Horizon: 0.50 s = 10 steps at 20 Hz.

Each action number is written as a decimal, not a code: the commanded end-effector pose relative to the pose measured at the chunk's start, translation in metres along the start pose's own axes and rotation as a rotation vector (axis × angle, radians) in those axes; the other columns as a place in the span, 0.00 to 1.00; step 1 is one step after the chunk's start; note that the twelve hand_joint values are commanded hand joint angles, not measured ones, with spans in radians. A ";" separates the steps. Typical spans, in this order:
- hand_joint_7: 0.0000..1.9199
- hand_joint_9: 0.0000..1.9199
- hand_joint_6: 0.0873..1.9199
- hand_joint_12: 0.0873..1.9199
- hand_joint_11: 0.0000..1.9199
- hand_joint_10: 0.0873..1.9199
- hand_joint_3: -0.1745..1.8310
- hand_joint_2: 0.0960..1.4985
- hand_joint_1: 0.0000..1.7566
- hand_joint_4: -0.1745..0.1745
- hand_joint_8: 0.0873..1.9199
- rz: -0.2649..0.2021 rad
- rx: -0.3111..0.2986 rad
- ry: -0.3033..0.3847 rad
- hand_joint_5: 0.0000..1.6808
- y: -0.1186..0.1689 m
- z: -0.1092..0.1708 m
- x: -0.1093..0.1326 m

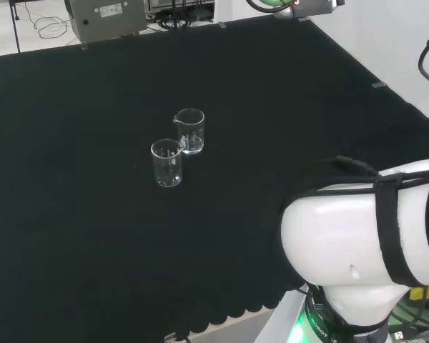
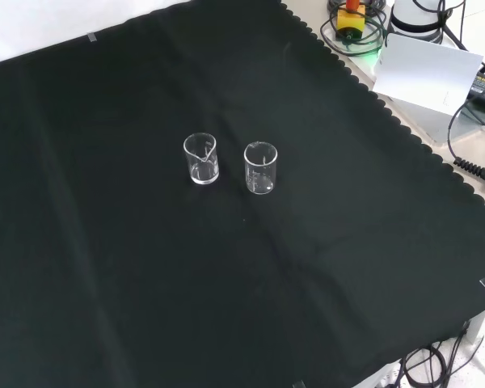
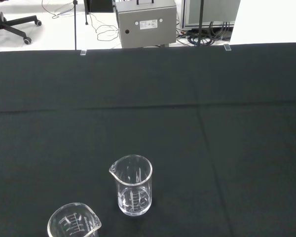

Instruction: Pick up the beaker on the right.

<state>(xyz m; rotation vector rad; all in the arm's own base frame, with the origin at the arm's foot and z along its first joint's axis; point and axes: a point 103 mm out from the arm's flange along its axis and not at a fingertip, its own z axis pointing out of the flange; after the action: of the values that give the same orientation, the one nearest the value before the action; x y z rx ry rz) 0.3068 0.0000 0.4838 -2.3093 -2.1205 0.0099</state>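
Two small clear glass beakers stand upright and close together on the black cloth. In the head view one beaker is farther off and a little right, the other beaker nearer and left. The front view has them side by side: a left beaker and a right beaker. The left one holds some clear liquid; the right one looks empty. In the wrist view one beaker stands whole, with the rim of the other beaker cut by the picture's edge. Nothing touches either beaker.
The arm's white link bulks at the head view's lower right. A grey metal box stands beyond the cloth's far edge. Cables and a white card lie off the cloth at the front view's upper right.
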 end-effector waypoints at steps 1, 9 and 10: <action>0.03 0.12 0.17 0.71 0.02 0.28 0.34 0.68 0.16 0.42 0.22 0.002 -0.009 -0.008 0.13 0.000 0.000 0.000; 0.00 0.06 0.03 0.71 0.00 0.32 0.26 0.82 0.06 0.44 0.19 0.012 -0.006 -0.006 0.15 0.003 0.001 -0.002; 0.00 0.06 0.02 0.71 0.00 0.32 0.25 0.82 0.06 0.44 0.19 0.013 -0.004 -0.008 0.16 0.004 0.002 -0.003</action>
<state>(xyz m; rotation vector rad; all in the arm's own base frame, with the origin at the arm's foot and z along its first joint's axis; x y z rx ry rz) 0.3197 0.0013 0.4699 -2.2434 -2.1445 0.0251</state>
